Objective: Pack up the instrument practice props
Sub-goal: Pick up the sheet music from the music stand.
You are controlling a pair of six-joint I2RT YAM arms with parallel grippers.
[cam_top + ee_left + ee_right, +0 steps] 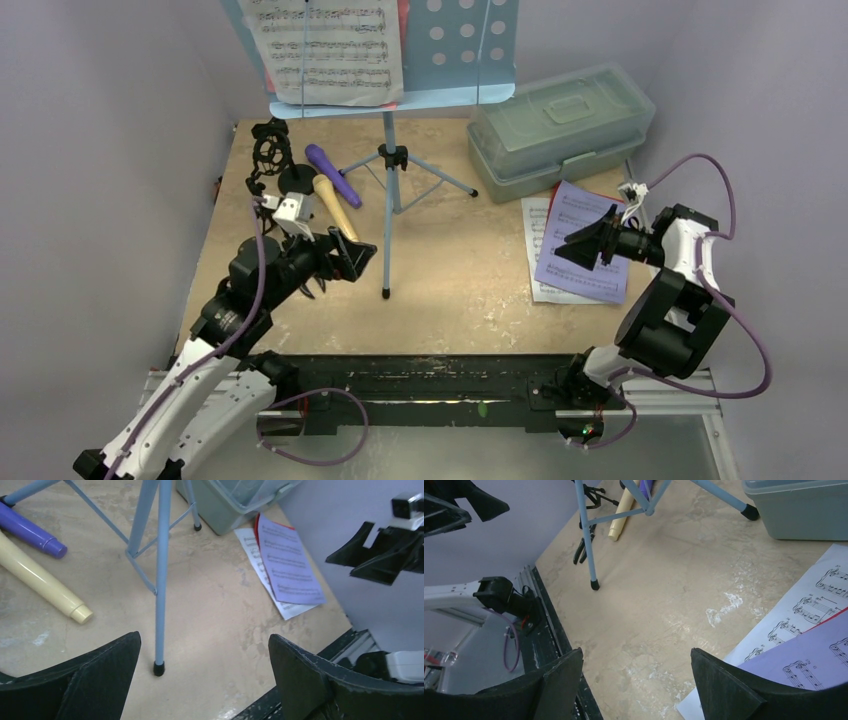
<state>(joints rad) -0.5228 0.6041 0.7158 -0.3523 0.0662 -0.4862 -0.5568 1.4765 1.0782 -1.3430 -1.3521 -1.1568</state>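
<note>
Pages (pixel 578 240) right of rack (pixel 450 50), before box (pixel 560 125)

No words, brands or numbers can be read anywhere. The only print is music notation: staves and notes on the white page (pixel 325 50) on the music rack (pixel 460 40), and on the lavender page (pixel 590 280) and white sheet (pixel 535 240) by the counter's (pixel 450 260) right edge.

Both arms are bent at the elbow. The left gripper (pixel 340 262) is spread wide and empty; the right gripper (pixel 585 240) has its jaws apart, also empty.
</note>
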